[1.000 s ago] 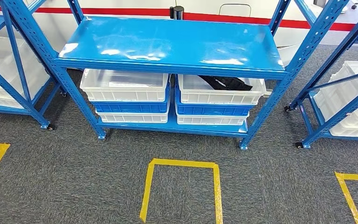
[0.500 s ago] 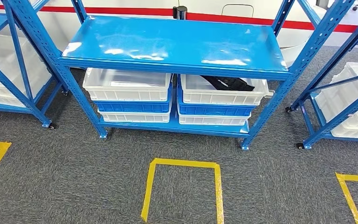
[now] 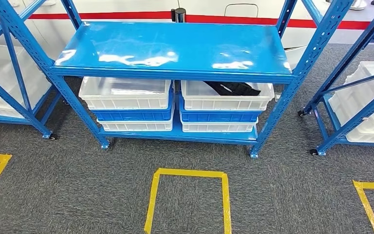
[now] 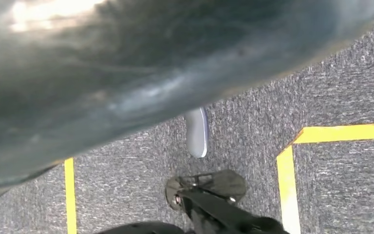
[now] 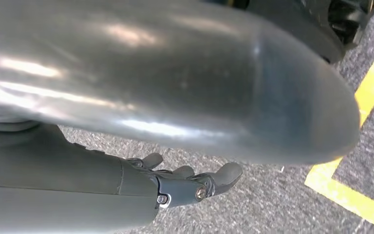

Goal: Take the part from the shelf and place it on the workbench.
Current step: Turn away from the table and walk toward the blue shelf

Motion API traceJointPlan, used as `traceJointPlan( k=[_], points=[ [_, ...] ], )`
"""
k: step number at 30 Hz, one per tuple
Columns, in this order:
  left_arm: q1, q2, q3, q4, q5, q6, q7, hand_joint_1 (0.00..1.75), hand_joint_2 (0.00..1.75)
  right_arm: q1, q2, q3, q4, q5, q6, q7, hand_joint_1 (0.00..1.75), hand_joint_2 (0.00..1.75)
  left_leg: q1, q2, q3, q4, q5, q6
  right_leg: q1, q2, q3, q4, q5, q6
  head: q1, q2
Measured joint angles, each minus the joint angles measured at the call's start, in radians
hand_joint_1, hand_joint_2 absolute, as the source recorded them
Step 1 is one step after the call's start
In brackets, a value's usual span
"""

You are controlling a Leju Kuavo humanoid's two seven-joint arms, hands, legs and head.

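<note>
The black part [image 3: 233,87] lies in the top white bin [image 3: 226,96] at the right end of the blue shelf's [image 3: 175,48] lower level, under the empty upper deck. The right hand [image 5: 195,183] hangs over carpet, fingers loosely apart and holding nothing, judged idle until the robot nears. The left hand's state cannot be told.

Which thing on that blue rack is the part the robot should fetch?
Find the middle blue rack and look under its top shelf. Two stacks of bins sit there; the black part lies in the right stack's top white bin, whereas the left top bin looks empty.
</note>
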Motion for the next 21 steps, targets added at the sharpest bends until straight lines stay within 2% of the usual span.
traceJointPlan(
  k=[1, 2, 3, 4, 5, 7, 10, 11, 12, 14, 15, 16, 17, 19, 20, 21],
  points=[
    [0.001, 0.000, 0.000, 0.000, 0.000, 0.000, 0.000, 0.00, 0.00, 0.000, 0.000, 0.000, 0.000, 0.000, 0.000, 0.000, 0.00, 0.00, 0.002, 0.000, -0.009, 0.002, 0.017, -0.001, 0.000, 0.002, 0.006, 0.000, -0.004, 0.000, 0.000, 0.000],
    [0.001, 0.001, 0.000, 0.000, 0.000, 0.000, 0.000, 0.00, 0.00, 0.001, 0.000, 0.000, 0.000, 0.000, 0.000, 0.000, 0.00, 0.00, 0.004, 0.000, 0.003, -0.037, 0.051, -0.001, -0.001, 0.004, 0.013, 0.001, -0.009, 0.002, 0.000, 0.000],
    [0.001, 0.001, 0.000, 0.000, 0.001, 0.000, 0.000, 0.00, 0.00, 0.001, 0.000, 0.000, 0.000, 0.000, 0.000, 0.000, 0.00, 0.00, 0.006, 0.000, 0.030, -0.104, 0.095, -0.002, -0.002, 0.007, 0.022, 0.001, -0.016, 0.007, -0.001, 0.000],
    [0.001, 0.001, 0.000, 0.000, 0.001, 0.000, 0.000, 0.00, 0.00, 0.001, 0.000, 0.000, 0.000, 0.000, 0.000, 0.000, 0.00, 0.00, 0.007, 0.000, 0.058, -0.168, 0.123, -0.004, -0.002, 0.008, 0.026, 0.001, -0.022, 0.012, -0.002, 0.000],
    [0.000, 0.001, 0.000, 0.000, 0.002, 0.001, -0.001, 0.00, 0.00, 0.000, 0.000, 0.000, 0.000, 0.000, 0.000, 0.000, 0.00, 0.00, 0.007, -0.002, 0.084, -0.221, 0.139, -0.003, 0.000, 0.009, 0.028, 0.002, -0.029, 0.019, -0.004, 0.000],
    [-0.002, -0.001, 0.000, -0.001, 0.002, 0.001, -0.002, 0.00, 0.00, -0.003, 0.000, 0.000, 0.000, 0.001, 0.000, 0.000, 0.00, 0.00, 0.002, -0.005, 0.103, -0.256, 0.133, 0.003, 0.004, 0.010, 0.024, 0.000, -0.036, 0.032, -0.006, 0.000],
    [-0.001, -0.001, 0.000, -0.001, 0.004, 0.001, -0.003, 0.00, 0.00, -0.004, 0.000, 0.000, 0.000, 0.004, 0.000, 0.000, 0.00, 0.00, -0.001, -0.007, 0.106, -0.262, 0.128, 0.027, 0.001, 0.009, 0.023, 0.004, -0.042, 0.046, -0.002, 0.000],
    [0.000, -0.001, 0.000, -0.001, 0.005, 0.002, -0.003, 0.00, 0.00, -0.004, 0.000, 0.000, 0.000, 0.005, 0.000, 0.000, 0.00, 0.00, -0.001, -0.007, 0.108, -0.264, 0.127, 0.035, 0.002, 0.008, 0.009, 0.032, -0.054, 0.046, -0.001, 0.000],
    [0.000, 0.000, 0.000, -0.001, 0.006, 0.002, -0.004, 0.00, 0.00, -0.004, 0.001, 0.000, 0.000, 0.006, 0.000, -0.001, 0.00, 0.00, -0.001, -0.006, 0.111, -0.265, 0.125, 0.042, 0.003, 0.007, -0.018, 0.083, -0.073, 0.043, 0.001, 0.000],
    [-0.001, 0.001, 0.001, 0.000, 0.010, 0.003, -0.004, 0.00, 0.00, -0.004, 0.001, 0.000, 0.000, 0.008, 0.000, -0.001, 0.00, 0.00, -0.006, -0.004, 0.115, -0.265, 0.118, 0.054, 0.005, 0.006, -0.107, 0.227, -0.118, 0.034, 0.004, 0.000],
    [-0.001, 0.001, 0.001, 0.000, 0.012, 0.003, -0.004, 0.00, 0.00, -0.003, 0.001, 0.000, 0.000, 0.009, 0.000, -0.001, 0.00, 0.00, -0.009, -0.004, 0.119, -0.265, 0.114, 0.058, 0.006, 0.006, -0.146, 0.283, -0.128, 0.033, 0.004, 0.000],
    [-0.001, 0.001, 0.001, 0.000, 0.013, 0.003, -0.004, 0.00, 0.00, -0.001, 0.001, 0.000, 0.000, 0.010, 0.000, -0.002, 0.00, 0.00, -0.012, -0.005, 0.123, -0.265, 0.109, 0.060, 0.007, 0.006, -0.170, 0.305, -0.123, 0.037, 0.004, 0.000],
    [0.000, 0.001, 0.001, 0.000, 0.013, 0.003, -0.004, 0.00, 0.00, 0.001, 0.001, 0.000, 0.000, 0.010, 0.000, -0.002, 0.00, 0.00, -0.013, -0.007, 0.129, -0.265, 0.105, 0.061, 0.008, 0.006, -0.173, 0.285, -0.100, 0.043, 0.004, 0.000],
    [0.000, 0.000, 0.001, 0.000, 0.013, 0.002, -0.002, 0.00, 0.00, 0.001, 0.001, 0.000, 0.000, 0.010, 0.000, -0.002, 0.00, 0.00, -0.015, -0.011, 0.144, -0.266, 0.095, 0.059, 0.013, 0.005, -0.130, 0.152, -0.026, 0.051, 0.005, 0.000],
    [-0.001, 0.000, 0.001, -0.001, 0.013, 0.002, 0.000, 0.00, 0.00, 0.000, 0.001, 0.000, 0.000, 0.011, 0.000, -0.002, 0.00, 0.00, -0.017, -0.012, 0.150, -0.266, 0.088, 0.055, 0.017, 0.004, -0.105, 0.088, 0.003, 0.049, 0.005, 0.000],
    [-0.001, 0.000, 0.001, -0.001, 0.013, 0.001, 0.003, 0.00, 0.00, -0.001, 0.000, 0.000, 0.000, 0.011, 0.000, -0.002, 0.00, 0.00, -0.019, -0.013, 0.155, -0.266, 0.082, 0.050, 0.021, 0.003, -0.085, 0.045, 0.021, 0.043, 0.005, 0.000]
  ],
)
